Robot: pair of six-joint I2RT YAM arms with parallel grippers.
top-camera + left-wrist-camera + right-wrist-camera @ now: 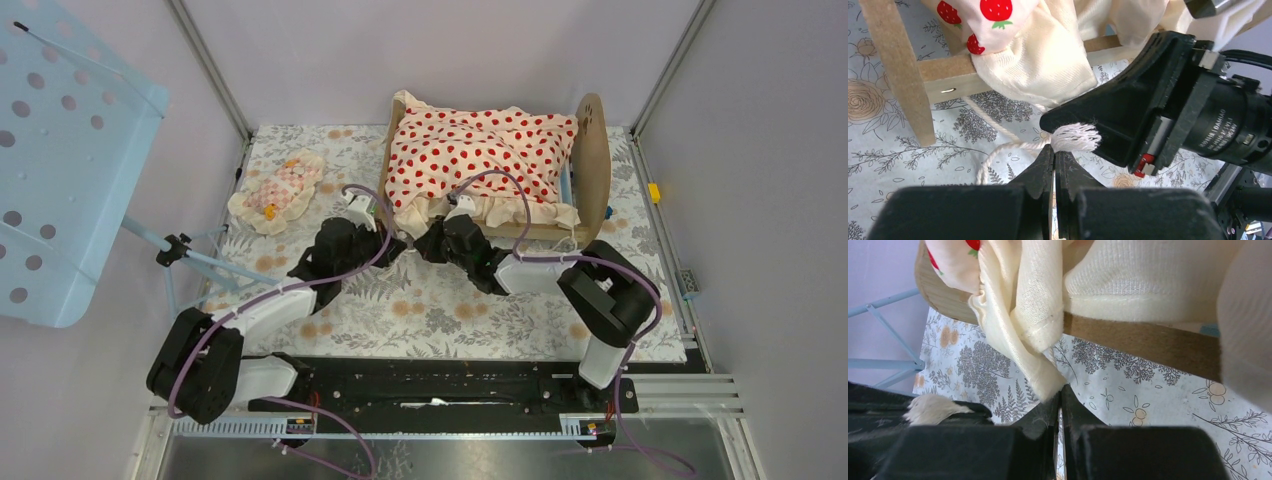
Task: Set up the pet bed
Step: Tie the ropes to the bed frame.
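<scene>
Both are working just below the crosswise pet bed (592,170) — left gripper (1054,150) clamping a tasselled cord (1075,137), right gripper (1060,392) pinching the blanket hem (1040,375).

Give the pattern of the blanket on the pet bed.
The blanket is cream with a red strawberry print and a plain cream ruffle. The left wrist view shows it best.

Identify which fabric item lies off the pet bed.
The small pink checked pillow, lying on the tablecloth; the red-dotted blanket drapes over the pet bed.
</scene>
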